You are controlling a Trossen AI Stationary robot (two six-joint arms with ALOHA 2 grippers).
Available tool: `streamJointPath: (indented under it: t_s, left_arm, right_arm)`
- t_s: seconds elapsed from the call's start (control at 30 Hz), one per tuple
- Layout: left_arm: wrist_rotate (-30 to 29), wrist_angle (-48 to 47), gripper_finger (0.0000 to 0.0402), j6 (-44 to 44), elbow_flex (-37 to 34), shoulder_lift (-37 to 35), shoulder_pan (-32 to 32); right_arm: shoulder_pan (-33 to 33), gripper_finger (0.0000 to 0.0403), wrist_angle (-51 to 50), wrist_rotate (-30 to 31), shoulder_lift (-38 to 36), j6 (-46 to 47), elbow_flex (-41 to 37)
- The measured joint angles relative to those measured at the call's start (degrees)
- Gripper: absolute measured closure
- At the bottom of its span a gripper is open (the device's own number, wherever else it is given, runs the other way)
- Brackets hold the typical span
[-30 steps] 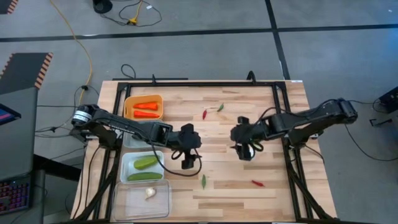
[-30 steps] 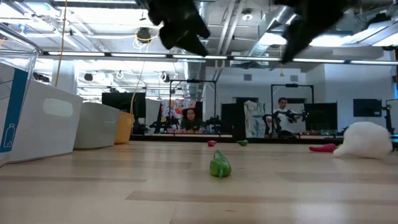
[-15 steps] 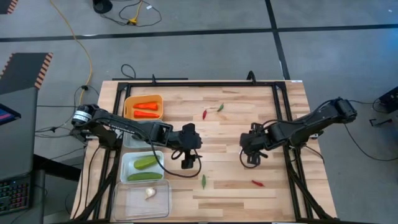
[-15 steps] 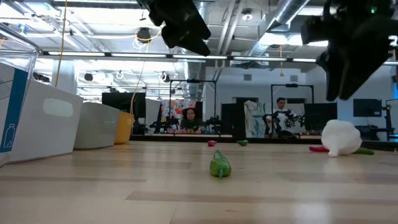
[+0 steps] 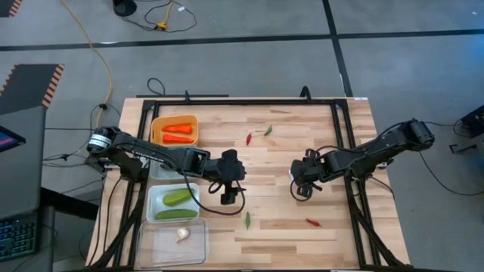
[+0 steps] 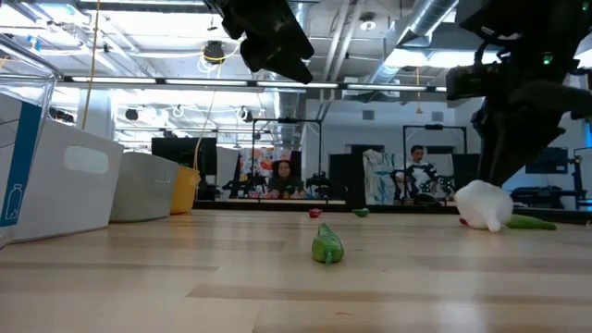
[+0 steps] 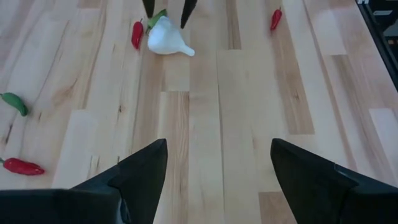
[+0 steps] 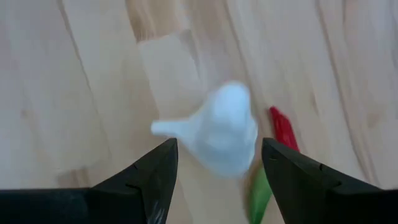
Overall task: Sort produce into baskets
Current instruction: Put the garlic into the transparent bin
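Observation:
My right gripper (image 8: pixel 217 146) stands open, pointing down, with a whitish garlic bulb (image 8: pixel 217 134) on the table between its fingers. A red chili (image 8: pixel 283 129) and a green chili (image 8: pixel 258 190) lie right beside the bulb. In the high view this gripper (image 5: pixel 301 189) hides the bulb. My left gripper (image 5: pixel 229 198) hangs open above mid-table with nothing between its fingers. Four baskets line the left edge: an orange one (image 5: pixel 155 121) with carrots (image 5: pixel 178 133), a grey one (image 5: pixel 160 171) under the left arm, a white one (image 5: pixel 151 204) with cucumbers (image 5: pixel 176 198), and a clear one (image 5: pixel 198 243) with a garlic bulb (image 5: pixel 181 234). My right gripper comes at the garlic bulb (image 7: pixel 166 40) from above with one finger on each side of it. I cannot tell whether either finger touches the bulb. The bulb rests on the table, its stem (image 7: pixel 186 51) lying level.
Loose chilis lie on the wood: a red (image 5: pixel 248 139) and a green (image 5: pixel 268 130) toward the far side, a green (image 5: pixel 247 220) and a red (image 5: pixel 313 222) toward the near side. A black frame (image 5: pixel 227 100) borders the table.
My right gripper has come down and a little toward the right edge, rolling as it went, and now stands around the garlic bulb. The bulb has shifted a short way along the table toward the left.

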Motion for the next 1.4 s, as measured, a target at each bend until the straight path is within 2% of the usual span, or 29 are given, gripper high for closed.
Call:
streamJointPath:
  t_s: [0.13,0.47,0.97,1.4]
  left_arm:
    - [0.0,0.0,0.0129,0.0,0.0,0.0,0.0]
    - [0.0,0.0,0.0129,0.0,0.0,0.0,0.0]
    - [0.1,0.0,0.0129,0.0,0.0,0.0,0.0]
    - [0.1,0.1,0.0129,0.0,0.0,0.0,0.0]
  right_arm:
    - [-0.9,0.0143,3.4,0.3,0.0,-0.2,-1.8]
    - [-1.1,0.0148,4.3,-0.3,0.0,1.7,-4.4]
    - [-1.1,0.0258,10.0,-1.1,0.3,1.8,-5.9]
    - [-1.1,0.0262,22.6,-2.9,0.3,1.4,-6.0]
